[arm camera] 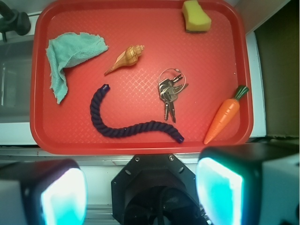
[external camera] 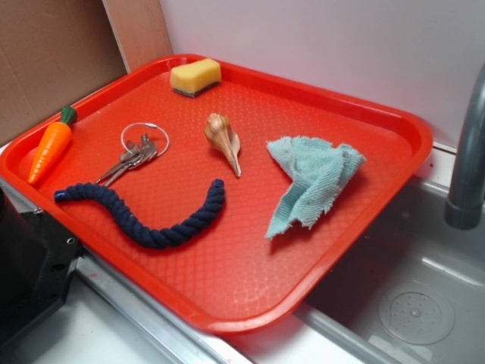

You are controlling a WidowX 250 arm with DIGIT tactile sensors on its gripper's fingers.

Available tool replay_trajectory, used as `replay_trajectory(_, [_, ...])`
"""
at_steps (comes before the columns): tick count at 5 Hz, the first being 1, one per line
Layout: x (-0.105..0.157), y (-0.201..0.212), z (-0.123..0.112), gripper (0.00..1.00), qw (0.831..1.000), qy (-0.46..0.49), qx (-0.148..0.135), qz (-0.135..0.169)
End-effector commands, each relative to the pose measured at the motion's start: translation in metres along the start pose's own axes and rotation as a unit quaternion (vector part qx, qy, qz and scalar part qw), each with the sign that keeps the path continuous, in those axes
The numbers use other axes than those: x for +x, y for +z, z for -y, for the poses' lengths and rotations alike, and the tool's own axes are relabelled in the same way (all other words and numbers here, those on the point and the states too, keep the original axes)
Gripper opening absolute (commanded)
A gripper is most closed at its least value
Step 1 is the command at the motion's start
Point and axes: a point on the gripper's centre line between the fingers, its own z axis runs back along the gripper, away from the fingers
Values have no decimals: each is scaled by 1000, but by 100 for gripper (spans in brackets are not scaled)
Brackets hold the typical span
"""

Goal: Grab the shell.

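The shell (external camera: 223, 139) (arm camera: 127, 57), tan and cream with brown streaks, lies on its side near the middle of the red tray (external camera: 227, 292) (arm camera: 70, 136), its point toward the tray's front in the exterior view. In the wrist view my gripper (arm camera: 140, 192) hangs high above the near edge of the tray, over the robot base. Its two fingers stand wide apart with nothing between them. It is far from the shell. The gripper does not show in the exterior view.
On the tray lie a yellow sponge (external camera: 195, 76), a toy carrot (external camera: 50, 147), a key ring with keys (external camera: 135, 152), a dark blue rope (external camera: 144, 220) and a teal cloth (external camera: 312, 179). A sink basin (external camera: 413, 303) and a grey faucet (external camera: 466, 163) are to the right.
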Motion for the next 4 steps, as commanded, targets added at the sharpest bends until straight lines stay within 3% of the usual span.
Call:
replay_trajectory(1, [0, 0, 0, 100, 1000, 0, 0, 0])
replay_trajectory(2, [13, -9, 4, 100, 997, 78, -11, -8])
replay_trajectory(3, [31, -25, 9, 100, 979, 195, -54, -13])
replay_trajectory(4, [52, -51, 18, 100, 950, 303, -75, 0])
